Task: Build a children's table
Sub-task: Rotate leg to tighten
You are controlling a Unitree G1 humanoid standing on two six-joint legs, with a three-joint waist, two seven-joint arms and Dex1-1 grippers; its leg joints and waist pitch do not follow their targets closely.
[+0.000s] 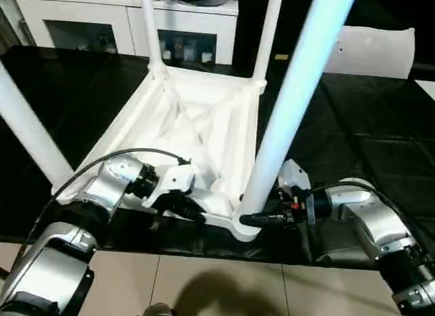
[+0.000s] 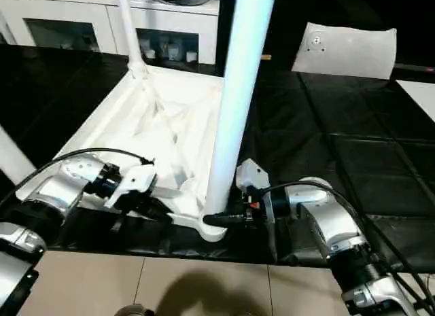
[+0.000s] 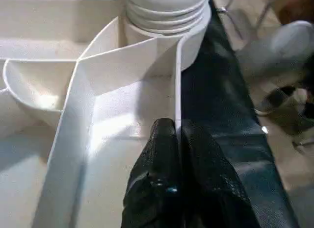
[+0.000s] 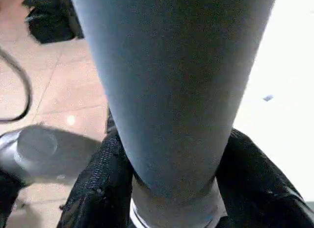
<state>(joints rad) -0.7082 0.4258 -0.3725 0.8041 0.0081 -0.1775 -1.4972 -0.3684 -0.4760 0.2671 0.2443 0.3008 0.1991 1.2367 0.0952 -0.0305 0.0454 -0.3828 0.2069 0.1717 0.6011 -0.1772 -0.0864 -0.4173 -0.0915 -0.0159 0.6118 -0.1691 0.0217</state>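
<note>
On the black mat (image 1: 353, 146), left claw (image 3: 177, 139) pinches the tabletop (image 1: 204, 119) rim, right claw (image 4: 171, 189) clamps a leg (image 1: 285, 119).

From my station I see a black sheet (image 1: 380, 136), creased into squares, spread over the work surface. Behind it stands a white cabinet (image 1: 136, 20) with glass doors and small items on its shelves. A flat white sheet (image 2: 350, 51) with a small hole leans at the far right. The floor (image 1: 224, 285) nearest me is beige tile with thin joints.
</note>
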